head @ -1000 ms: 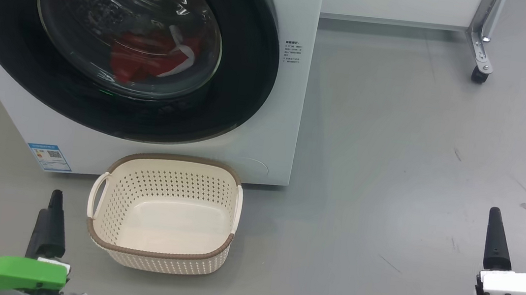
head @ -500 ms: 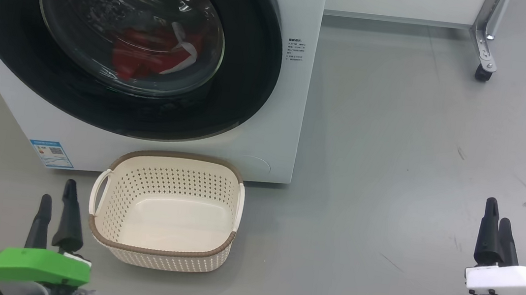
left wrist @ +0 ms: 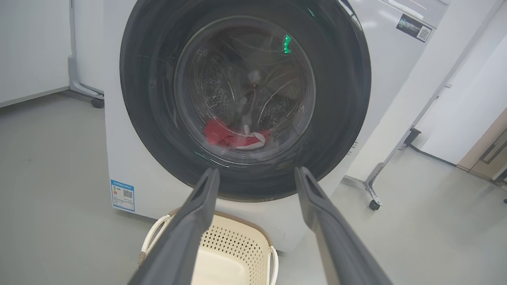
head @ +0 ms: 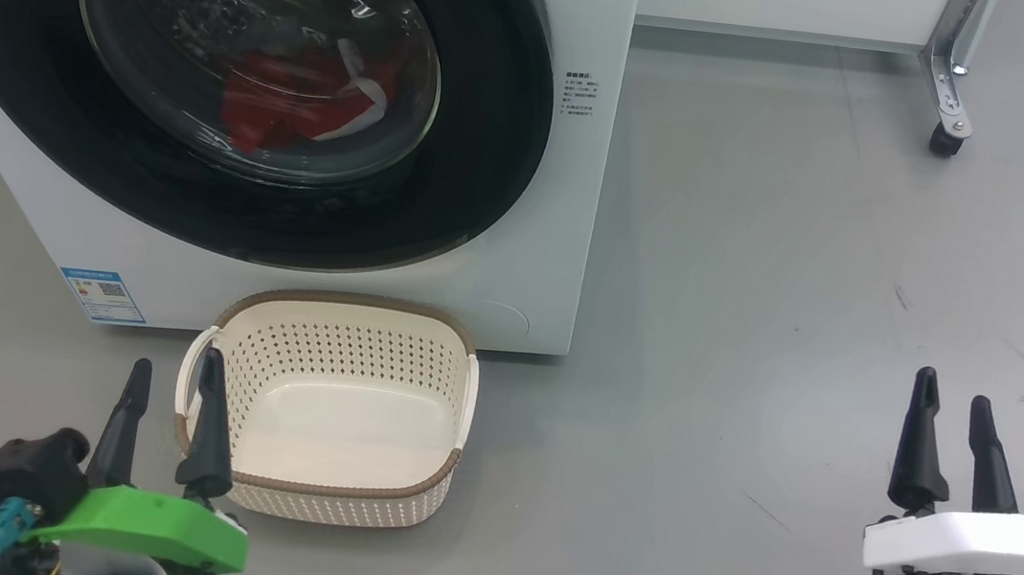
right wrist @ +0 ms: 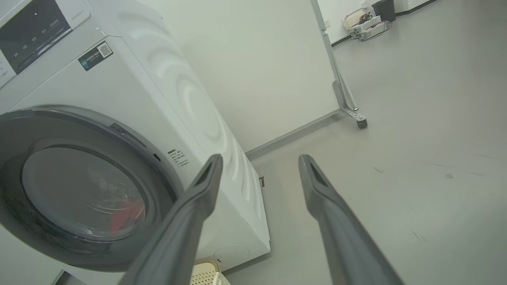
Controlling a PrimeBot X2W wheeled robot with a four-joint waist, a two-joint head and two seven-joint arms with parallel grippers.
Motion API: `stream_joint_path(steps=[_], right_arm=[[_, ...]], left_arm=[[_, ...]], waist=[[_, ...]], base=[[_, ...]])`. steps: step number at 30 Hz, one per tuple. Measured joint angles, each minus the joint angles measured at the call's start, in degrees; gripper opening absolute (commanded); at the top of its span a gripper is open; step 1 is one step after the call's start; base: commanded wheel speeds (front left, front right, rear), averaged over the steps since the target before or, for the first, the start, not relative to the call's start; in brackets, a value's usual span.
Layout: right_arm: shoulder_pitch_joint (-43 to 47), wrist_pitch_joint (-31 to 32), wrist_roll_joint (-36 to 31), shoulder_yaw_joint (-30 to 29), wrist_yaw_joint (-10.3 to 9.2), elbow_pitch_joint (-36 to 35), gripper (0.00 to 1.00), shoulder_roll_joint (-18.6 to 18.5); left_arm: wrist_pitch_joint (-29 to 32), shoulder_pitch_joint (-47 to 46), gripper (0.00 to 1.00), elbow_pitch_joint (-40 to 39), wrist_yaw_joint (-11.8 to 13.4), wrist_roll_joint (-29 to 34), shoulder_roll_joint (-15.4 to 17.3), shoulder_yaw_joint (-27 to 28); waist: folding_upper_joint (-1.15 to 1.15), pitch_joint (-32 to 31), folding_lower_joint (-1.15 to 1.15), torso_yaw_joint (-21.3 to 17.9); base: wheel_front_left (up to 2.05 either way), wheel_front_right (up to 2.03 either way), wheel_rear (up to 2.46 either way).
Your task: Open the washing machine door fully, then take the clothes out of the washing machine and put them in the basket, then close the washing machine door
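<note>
The left gripper (head: pixel 176 363) hovers high over the grey floor (head: pixel 755 354), its two dark fingers parted with nothing between them. The basket (head: pixel 347 299) sits just to its right. In the head view the gripper's right finger overlaps the basket's left edge, but they do not touch. Ahead of and above this gripper stands the washing machine (head: pixel 566 236). The washing machine door (head: pixel 491 131) is shut, and the red clothes (head: pixel 292 103) lie behind its glass. The right gripper (head: pixel 954 388) is well apart from the basket, over bare floor, with its fingers likewise spread and empty. The washing machine lies ahead of it and to its left.
</note>
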Motion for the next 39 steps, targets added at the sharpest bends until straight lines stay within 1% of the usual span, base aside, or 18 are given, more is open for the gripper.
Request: stream_joint_path(steps=[9, 10, 12, 13, 18, 21, 23, 26, 27, 32, 39], right_arm=[[0.01, -1.57, -7.79, 1.21, -1.58, 0.05, 1.0, 0.27], [0.01, -1.75, -8.62, 1.34, -2.0, 0.1, 1.0, 0.34], [0.01, -2.01, -9.96, 1.74, -2.07, 0.45, 1.0, 0.41], [0.01, -2.08, -10.68, 1.94, -2.56, 0.6, 1.0, 0.47], [0.01, -3.01, -14.71, 2.93, -3.45, 1.29, 1.0, 0.63], [0.01, -3.07, -16.5, 3.57, -3.53, 2.19, 1.0, 0.63], [0.03, -2.97, -17.02, 4.12, -3.97, 3.24, 1.0, 0.62], [0.07, -2.57, -17.69, 4.42, -4.05, 4.3, 1.0, 0.6], [0.08, -2.1, -17.69, 4.48, -4.39, 4.81, 1.0, 0.6], [0.19, -0.94, -17.7, 5.37, -4.42, 6.24, 1.0, 0.59], [0.19, -0.36, -18.2, 6.08, -4.42, 7.21, 1.0, 0.57]], left_arm=[[-1.72, 0.01, 1.0, 0.26, 2.29, 11.28, -0.02, -3.33], [-1.75, 0.01, 1.0, 0.45, 2.45, 12.78, -0.02, -3.7], [-2.23, 0.02, 1.0, 0.94, 2.98, 15.35, -0.02, -4.56], [-2.27, 0.02, 1.0, 1.2, 3.18, 16.59, -0.02, -4.87], [-2.96, 0.09, 1.0, 2.97, 4.36, 19.67, -0.03, -6.28], [-3.38, 0.2, 1.0, 4.32, 4.68, 20.38, -0.07, -7.42], [-3.45, 0.47, 1.0, 5.38, 4.91, 19.06, -0.08, -7.82], [-3.48, 0.68, 1.0, 6.37, 4.91, 18.72, -0.08, -8.23], [-3.48, 0.69, 1.0, 6.79, 4.92, 18.72, -0.08, -8.47], [-3.48, 0.71, 1.0, 9.13, 5.21, 17.82, -0.08, -8.93], [-3.48, 0.67, 1.0, 10.38, 5.41, 16.88, -0.08, -9.05]], waist=[[0.0, 0.07, 0.0, -0.06], [0.0, 0.07, 0.0, -0.06], [0.0, 0.03, 0.0, -0.05], [0.0, -0.01, 0.0, -0.05], [0.0, -0.26, 0.0, -0.03], [0.0, -0.41, 0.0, -0.03], [0.0, -0.52, 0.0, -0.04], [0.0, -0.63, 0.0, -0.05], [0.0, -0.69, 0.0, -0.06], [0.0, -0.93, 0.0, -0.08], [0.0, -1.19, 0.0, -0.06]], base=[[0.0, 0.0, 0.0], [0.0, 0.0, 0.0], [0.0, 0.0, 0.0], [0.0, 0.0, 0.0], [0.0, 0.0, 0.0], [0.0, 0.0, 0.0], [0.0, 0.0, 0.0], [0.0, 0.0, 0.0], [0.0, 0.0, 0.0], [0.0, 0.0, 0.0], [0.0, 0.0, 0.0]])
